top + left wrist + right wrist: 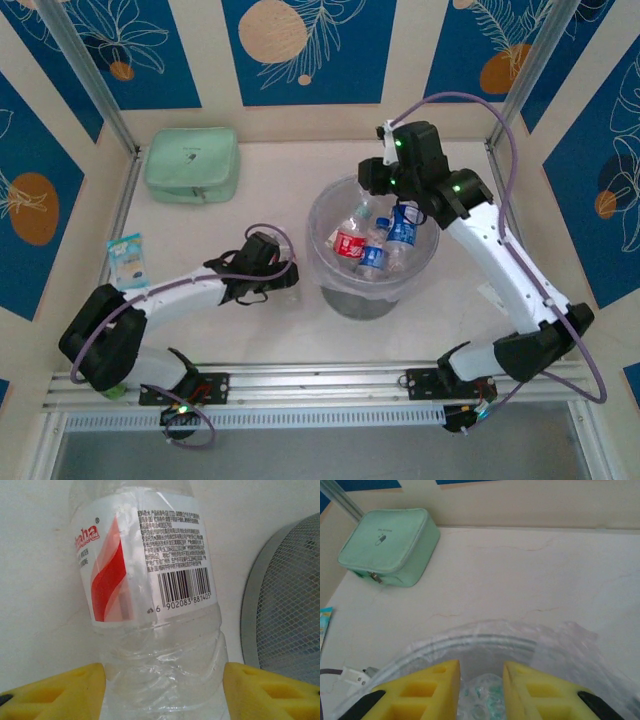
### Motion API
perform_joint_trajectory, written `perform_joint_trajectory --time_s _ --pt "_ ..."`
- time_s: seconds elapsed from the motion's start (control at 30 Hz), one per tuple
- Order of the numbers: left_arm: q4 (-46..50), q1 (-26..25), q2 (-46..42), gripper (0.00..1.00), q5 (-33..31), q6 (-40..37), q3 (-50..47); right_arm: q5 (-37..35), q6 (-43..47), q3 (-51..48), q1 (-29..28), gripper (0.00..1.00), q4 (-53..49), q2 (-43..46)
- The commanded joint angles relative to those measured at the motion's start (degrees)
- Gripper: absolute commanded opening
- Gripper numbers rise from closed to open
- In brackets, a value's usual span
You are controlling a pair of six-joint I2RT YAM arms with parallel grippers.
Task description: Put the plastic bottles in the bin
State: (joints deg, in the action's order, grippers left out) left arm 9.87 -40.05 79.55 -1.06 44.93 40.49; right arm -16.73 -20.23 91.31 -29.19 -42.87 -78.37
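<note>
A clear plastic bottle (150,580) with a red and white label lies on the table just left of the bin (285,625). My left gripper (164,675) is part open around its lower body, a yellow pad on each side. In the top view the left gripper (285,283) sits beside the bin (318,235). The bin holds several bottles, among them a red-labelled one (350,245) and a blue-labelled one (402,228). My right gripper (385,195) hovers over the bin's far rim (485,642), shut and holding nothing. A clear greenish bottle (482,695) shows below through the narrow slit between its pads.
A mint-green zip pouch (192,165) lies at the back left. A small light-blue packet (127,257) rests by the left wall. Metal frame posts stand along both sides. Bare tabletop stretches between the pouch and the bin.
</note>
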Motion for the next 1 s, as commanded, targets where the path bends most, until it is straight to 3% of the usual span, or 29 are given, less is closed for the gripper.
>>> perform_joint_trajectory --time_s 0.0,0.23,0.4,0.7,0.97 --pt "1.6 -0.3 0.8 0.61 -1.4 -0.8 1.5 -2.2 -1.2 -3.6 1.2 0.29 -5.4 1.8" --pt "1.6 -0.3 1.5 0.56 -1.6 -1.1 2.6 3.6 -3.6 -10.4 4.4 0.29 -1.5 1.7" --pt "2.1 -0.3 -0.2 0.53 -2.6 -1.6 3.0 7.5 -3.3 -8.8 4.2 0.33 0.2 2.1" --pt "4.8 -0.3 -0.9 0.42 -4.2 -3.7 6.2 10.7 -0.8 2.1 3.4 0.65 -2.8 4.4" --pt "10.5 -0.1 -4.4 0.37 -7.7 -6.9 9.9 6.5 1.3 3.8 4.3 0.71 -5.7 9.1"
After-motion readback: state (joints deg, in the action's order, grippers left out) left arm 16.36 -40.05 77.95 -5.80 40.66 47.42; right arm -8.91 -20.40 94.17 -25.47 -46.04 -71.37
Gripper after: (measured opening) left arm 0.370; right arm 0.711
